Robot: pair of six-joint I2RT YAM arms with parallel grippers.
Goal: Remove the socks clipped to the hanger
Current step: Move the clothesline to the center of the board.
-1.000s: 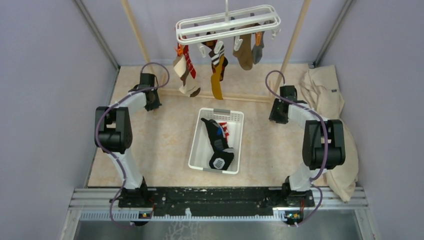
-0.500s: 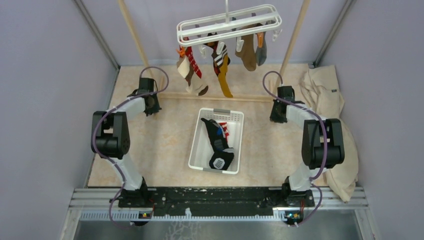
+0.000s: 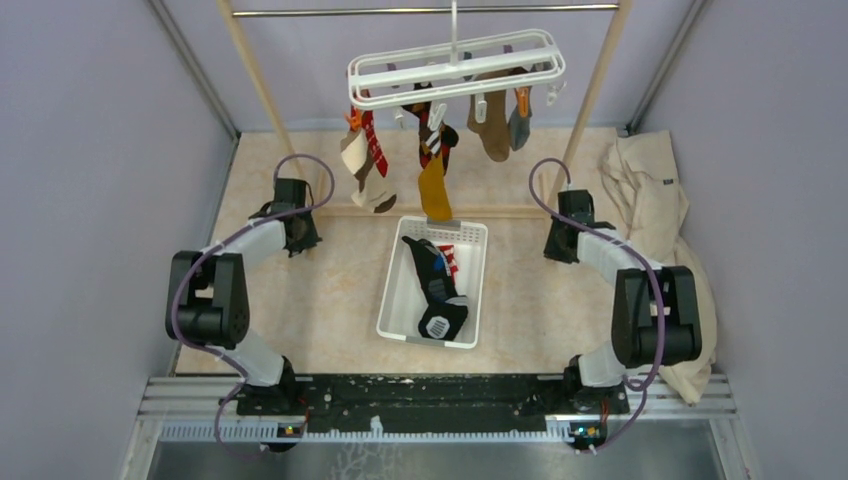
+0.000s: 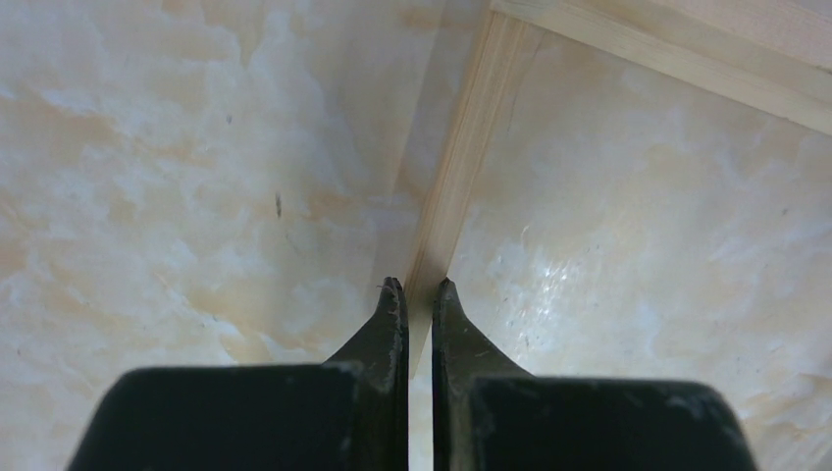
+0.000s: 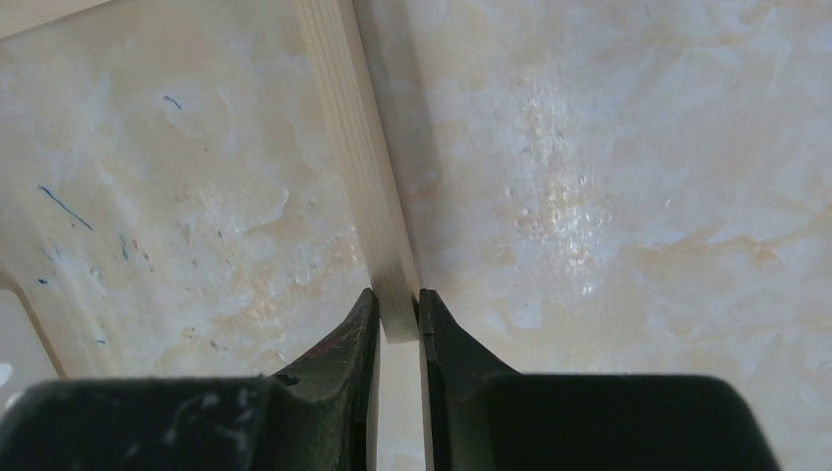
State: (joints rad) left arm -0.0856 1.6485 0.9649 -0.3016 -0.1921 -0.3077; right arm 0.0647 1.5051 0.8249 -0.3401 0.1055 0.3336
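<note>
The white hanger (image 3: 455, 62) hangs by its hook from the rack's top rail (image 3: 350, 12). Several socks stay clipped under it: a red patterned one (image 3: 374, 142), a mustard one (image 3: 434, 190), a brown one (image 3: 492, 130) and a grey one (image 3: 518, 122). My left gripper (image 3: 300, 228) (image 4: 420, 287) is shut low at the rack's left foot, a thin wooden slat (image 4: 471, 128) running into its tips. My right gripper (image 3: 562, 238) (image 5: 397, 294) is shut on the end of the right foot slat (image 5: 353, 128).
The wooden rack (image 3: 430, 211) spans the back of the marbled floor. A white basket (image 3: 470, 290) in the middle holds a dark sock (image 3: 435, 285) and a bit of red cloth. A large beige cloth (image 3: 655, 200) lies along the right wall.
Both arms have drawn back toward the near edge. The rack and hanger have come with them, its top rail now in view. The socks have swung. The right jaws closed on the slat.
</note>
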